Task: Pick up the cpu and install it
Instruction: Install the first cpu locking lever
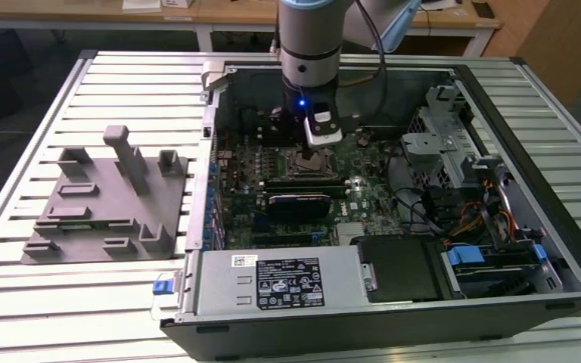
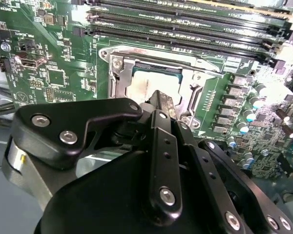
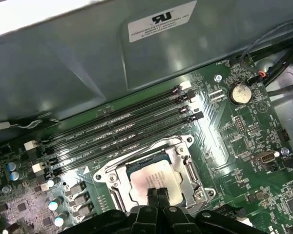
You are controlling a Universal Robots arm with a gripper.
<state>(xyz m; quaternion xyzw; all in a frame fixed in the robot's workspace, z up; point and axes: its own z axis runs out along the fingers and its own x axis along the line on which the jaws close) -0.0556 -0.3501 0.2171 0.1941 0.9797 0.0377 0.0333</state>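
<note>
Chip placement looks done, as far as can be judged: the cpu [image 3: 154,179] lies flat inside the socket frame [image 3: 185,158] on the motherboard [image 3: 234,131], silver top up, directly under the gripper [image 3: 157,192]. Fingertips [image 3: 153,194] are pressed together, side by side, holding nothing, just above or touching the chip's near edge; contact cannot be told. In the exterior view the gripper [image 1: 316,155] hangs inside the open computer case [image 1: 270,325]. Grey fixture plate [image 1: 88,219] stands well apart, with no chip on it.

Exterior view high, angled down over table [image 1: 28,302] and open case [image 1: 392,318], both wrist views close above board, looking past claw [image 3: 157,194], sharing socket [image 3: 154,180].
</note>
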